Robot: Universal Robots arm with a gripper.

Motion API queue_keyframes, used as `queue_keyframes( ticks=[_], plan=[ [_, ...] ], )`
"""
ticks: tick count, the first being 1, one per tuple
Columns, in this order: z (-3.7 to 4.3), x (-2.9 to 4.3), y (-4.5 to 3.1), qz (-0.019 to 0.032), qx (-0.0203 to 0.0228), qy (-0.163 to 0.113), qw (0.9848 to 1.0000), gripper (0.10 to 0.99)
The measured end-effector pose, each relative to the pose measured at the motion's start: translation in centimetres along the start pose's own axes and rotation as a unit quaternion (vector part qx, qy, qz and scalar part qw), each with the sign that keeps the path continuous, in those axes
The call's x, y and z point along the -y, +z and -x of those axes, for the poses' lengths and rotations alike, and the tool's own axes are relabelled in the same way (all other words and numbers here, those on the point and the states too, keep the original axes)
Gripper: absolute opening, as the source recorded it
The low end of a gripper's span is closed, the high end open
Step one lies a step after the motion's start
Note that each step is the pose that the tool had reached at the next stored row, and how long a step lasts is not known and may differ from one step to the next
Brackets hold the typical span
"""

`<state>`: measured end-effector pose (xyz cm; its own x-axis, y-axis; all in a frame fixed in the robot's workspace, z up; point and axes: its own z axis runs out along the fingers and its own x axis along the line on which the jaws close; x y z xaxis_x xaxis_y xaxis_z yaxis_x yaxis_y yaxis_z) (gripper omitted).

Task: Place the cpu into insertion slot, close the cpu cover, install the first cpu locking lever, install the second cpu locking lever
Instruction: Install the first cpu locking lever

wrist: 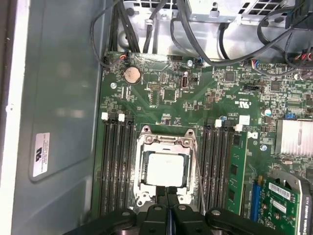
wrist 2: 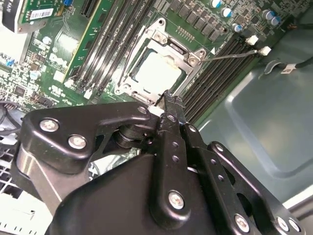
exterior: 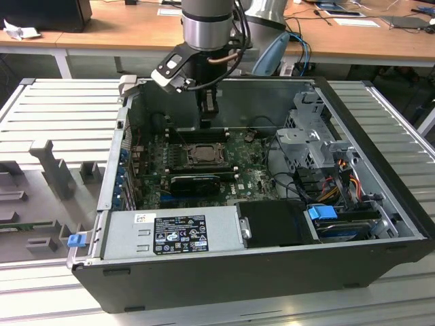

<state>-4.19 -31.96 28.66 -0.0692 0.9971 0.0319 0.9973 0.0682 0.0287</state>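
Observation:
The cpu (wrist: 165,169) shows its pale silvery face, seated in the insertion slot (exterior: 187,157) on the green board. The cpu cover (wrist: 164,143) lies flat over it, and the chip shows through its square window in both wrist views. A thin wire locking lever (wrist: 199,171) runs along one side of the socket and looks lifted off the board (wrist 2: 230,55). My gripper (wrist: 166,193) is shut with nothing between its fingers. Its tip hovers at the socket's edge, well above the cover frame (wrist 2: 168,41). In the exterior view the gripper (exterior: 207,109) hangs inside the open case, above the socket.
Long black memory slots (wrist: 115,166) flank the socket on both sides. A long black card (exterior: 196,182) lies in front of it. The power supply (exterior: 170,234), drive cage (exterior: 306,146) with cables and the grey case wall (wrist: 58,122) hem in the board.

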Motion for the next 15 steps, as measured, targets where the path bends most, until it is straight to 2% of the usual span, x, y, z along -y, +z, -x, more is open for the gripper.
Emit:
queue_keyframes(
  ticks=[2,7,11,14,15],
  plan=[
    [-0.01,-0.01,-0.41,0.0000,-0.0002,0.000,1.0000,0.106],
    [-0.06,-0.07,-2.36,0.0001,-0.0013,0.000,1.0000,0.106],
    [-0.07,-0.07,-2.66,0.0000,-0.0020,-0.004,1.0000,0.106],
    [-0.06,-0.07,-2.55,-0.0010,-0.0030,-0.035,0.9994,0.106],
    [-0.06,-0.06,-2.33,-0.0016,-0.0035,-0.053,0.9986,0.106]
  ],
)
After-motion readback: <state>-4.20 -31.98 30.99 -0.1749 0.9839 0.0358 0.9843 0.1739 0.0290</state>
